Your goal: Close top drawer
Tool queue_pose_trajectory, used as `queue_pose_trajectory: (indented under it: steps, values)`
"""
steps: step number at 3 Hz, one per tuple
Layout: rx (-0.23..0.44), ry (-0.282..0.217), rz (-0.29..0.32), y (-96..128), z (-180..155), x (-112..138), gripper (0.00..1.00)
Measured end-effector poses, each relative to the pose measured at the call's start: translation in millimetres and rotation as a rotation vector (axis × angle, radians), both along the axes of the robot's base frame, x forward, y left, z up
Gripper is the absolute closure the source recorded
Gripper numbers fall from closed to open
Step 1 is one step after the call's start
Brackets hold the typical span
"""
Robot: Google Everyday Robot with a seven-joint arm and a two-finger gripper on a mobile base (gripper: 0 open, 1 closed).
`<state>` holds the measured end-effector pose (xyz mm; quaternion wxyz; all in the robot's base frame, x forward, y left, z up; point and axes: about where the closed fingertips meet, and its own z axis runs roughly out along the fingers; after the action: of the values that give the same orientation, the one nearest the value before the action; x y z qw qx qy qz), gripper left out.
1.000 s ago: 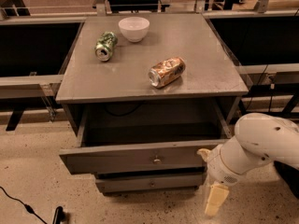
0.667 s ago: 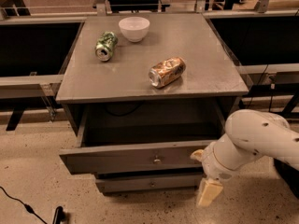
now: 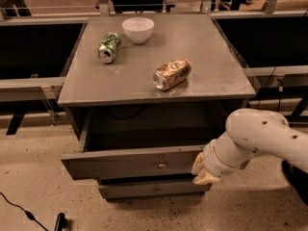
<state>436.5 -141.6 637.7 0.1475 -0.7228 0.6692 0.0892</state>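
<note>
Cream gripper [image 3: 204,173] at front of grey top drawer [image 3: 125,164]; green can [image 3: 109,47], white bowl [image 3: 138,29]

Dim warm overhead light, tabletop [image 3: 216,61] sheen, top drawer [image 3: 125,163] interior dark, jaws lit by its right corner

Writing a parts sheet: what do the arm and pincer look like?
The arm is smooth, white and rounded, with small dark dots on its shell and ringed seams at the wrist; no cables show. The pincer, at the right end of the top drawer, is cream-yellow.
</note>
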Motion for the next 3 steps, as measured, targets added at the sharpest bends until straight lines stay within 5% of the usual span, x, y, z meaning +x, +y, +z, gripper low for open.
queue_pose_trajectory:
  steps: [1,2,3]
  values:
    - [-0.037,-0.11,0.007,-7,-2,30,0.89]
    - [-0.064,-0.162,0.011,-8,-4,42,0.91]
    - [-0.064,-0.162,0.011,-8,-4,42,0.68]
